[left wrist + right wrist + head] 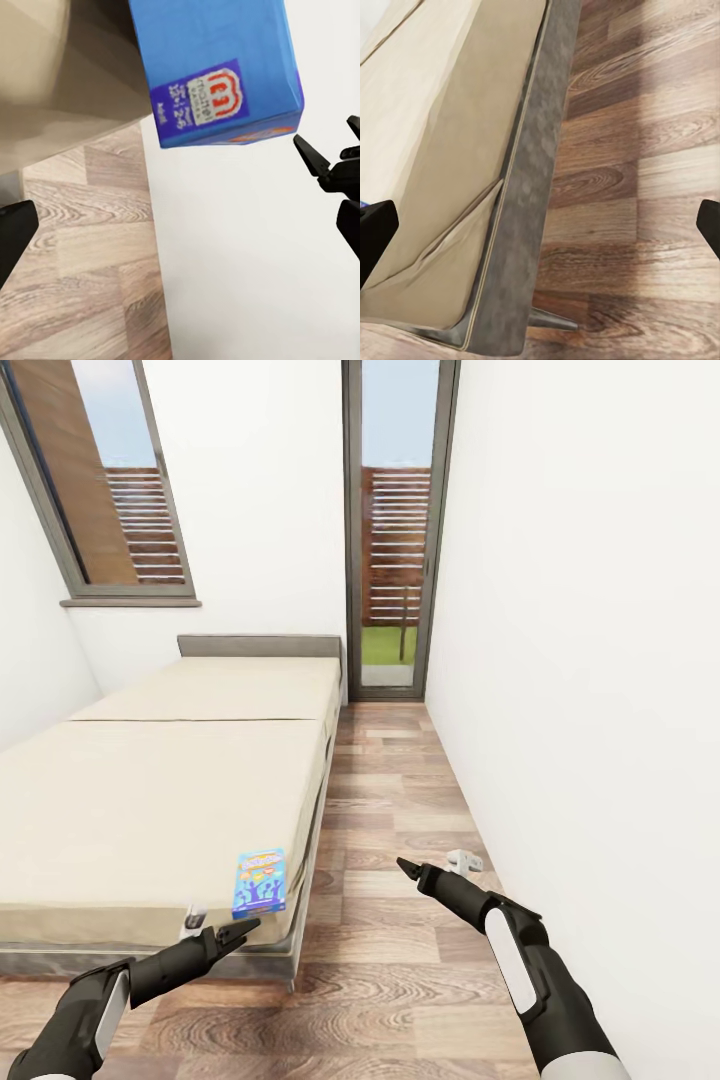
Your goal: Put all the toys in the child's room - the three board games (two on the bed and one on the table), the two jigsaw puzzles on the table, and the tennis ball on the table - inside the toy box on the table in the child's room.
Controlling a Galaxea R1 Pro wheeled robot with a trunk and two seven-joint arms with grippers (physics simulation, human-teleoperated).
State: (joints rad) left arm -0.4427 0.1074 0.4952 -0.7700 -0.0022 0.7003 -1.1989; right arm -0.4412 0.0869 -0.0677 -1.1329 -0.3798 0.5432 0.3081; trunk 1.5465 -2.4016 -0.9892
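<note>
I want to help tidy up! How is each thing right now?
Blue game: lying flat at the mattress's near corner, not held.
Bed: mattress bare apart from that game.
Left hand: open, holding nothing, just short of the game.
Right hand: over the floor, holding nothing; it is open.
Glass door: looks closed.
</note>
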